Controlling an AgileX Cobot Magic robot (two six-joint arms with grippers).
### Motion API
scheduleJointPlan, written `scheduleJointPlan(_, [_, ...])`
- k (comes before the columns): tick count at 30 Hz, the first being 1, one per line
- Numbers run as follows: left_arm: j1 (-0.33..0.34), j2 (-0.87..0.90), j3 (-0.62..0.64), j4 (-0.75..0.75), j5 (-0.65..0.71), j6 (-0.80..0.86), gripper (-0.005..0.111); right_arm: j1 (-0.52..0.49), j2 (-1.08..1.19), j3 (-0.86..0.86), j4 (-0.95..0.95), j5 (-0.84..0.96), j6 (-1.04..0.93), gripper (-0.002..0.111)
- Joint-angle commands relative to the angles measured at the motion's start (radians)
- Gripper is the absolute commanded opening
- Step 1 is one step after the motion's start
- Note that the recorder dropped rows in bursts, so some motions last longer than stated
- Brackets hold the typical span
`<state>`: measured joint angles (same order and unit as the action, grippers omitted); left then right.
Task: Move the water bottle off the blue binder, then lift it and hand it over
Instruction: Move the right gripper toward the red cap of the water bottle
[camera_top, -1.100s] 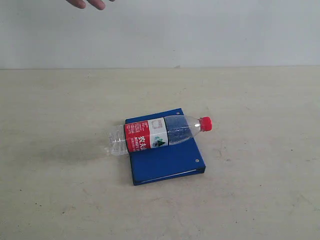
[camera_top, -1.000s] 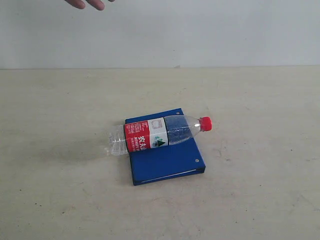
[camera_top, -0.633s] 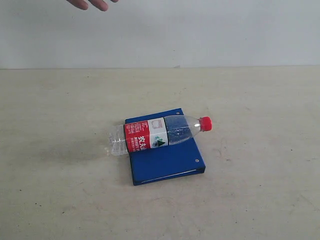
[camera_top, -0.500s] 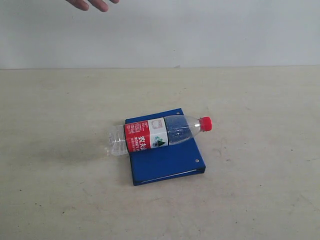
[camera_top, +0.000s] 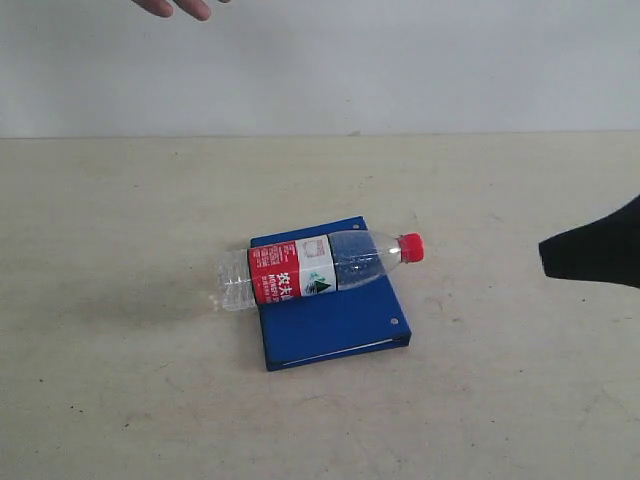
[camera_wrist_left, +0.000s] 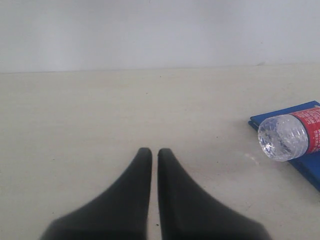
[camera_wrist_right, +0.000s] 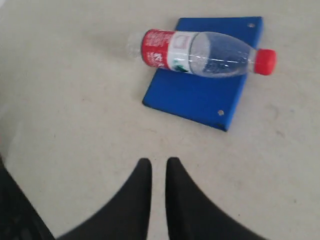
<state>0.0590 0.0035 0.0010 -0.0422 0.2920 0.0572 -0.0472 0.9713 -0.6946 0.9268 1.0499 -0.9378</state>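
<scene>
The water bottle (camera_top: 320, 268) lies on its side across the far part of the blue binder (camera_top: 340, 322), its red cap to the right and its clear base overhanging the binder's left edge. My right gripper (camera_top: 548, 258) shows at the right edge of the exterior view, well clear of the cap. In the right wrist view its jaws (camera_wrist_right: 158, 161) stand almost together with nothing between them, short of the binder (camera_wrist_right: 195, 92) and bottle (camera_wrist_right: 200, 52). My left gripper (camera_wrist_left: 154, 151) is shut and empty over bare table, with the bottle's base (camera_wrist_left: 282, 137) and a binder corner (camera_wrist_left: 307, 165) off to one side.
A person's hand (camera_top: 180, 8) hangs at the top left of the exterior view, above the table's far edge. The beige tabletop (camera_top: 150, 390) surrounds the binder, with a pale wall behind it.
My right gripper has come into the exterior view from the right edge. The bottle, the binder and the hand stay where they were.
</scene>
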Motion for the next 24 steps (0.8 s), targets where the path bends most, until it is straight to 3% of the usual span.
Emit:
scheduleJointPlan(1, [0.001, -0.003, -0.001, 0.001, 0.003, 0.004, 0.004, 0.105, 0.130, -0.056, 0.057, -0.015, -0.376, 0.029])
scheduleJointPlan(4, [0.001, -0.003, -0.001, 0.001, 0.003, 0.004, 0.004, 0.193, 0.199, -0.056, 0.032, -0.239, -0.555, 0.052])
scheduleJointPlan(6, [0.001, -0.003, -0.001, 0.001, 0.003, 0.004, 0.004, 0.244, 0.253, -0.056, -0.017, -0.386, -0.609, 0.061])
scheduleJointPlan(13, [0.001, -0.003, -0.001, 0.001, 0.003, 0.004, 0.004, 0.425, 0.452, -0.056, -0.019, -0.856, -0.837, 0.063])
scheduleJointPlan(15, [0.001, -0.003, -0.001, 0.001, 0.003, 0.004, 0.004, 0.456, 0.510, -0.056, 0.013, -0.978, -0.758, 0.063])
scheduleJointPlan(20, [0.001, -0.003, -0.001, 0.001, 0.003, 0.004, 0.004, 0.462, 0.595, -0.096, 0.312, -1.233, -0.315, 0.063])
scheduleJointPlan(22, [0.001, -0.003, -0.001, 0.001, 0.003, 0.004, 0.004, 0.442, 0.595, -0.105, 0.424, -1.157, -0.159, 0.063])
scheduleJointPlan(24, [0.001, -0.003, -0.001, 0.001, 0.003, 0.004, 0.004, 0.395, 0.600, -0.112, 0.504, -0.966, -0.040, 0.063])
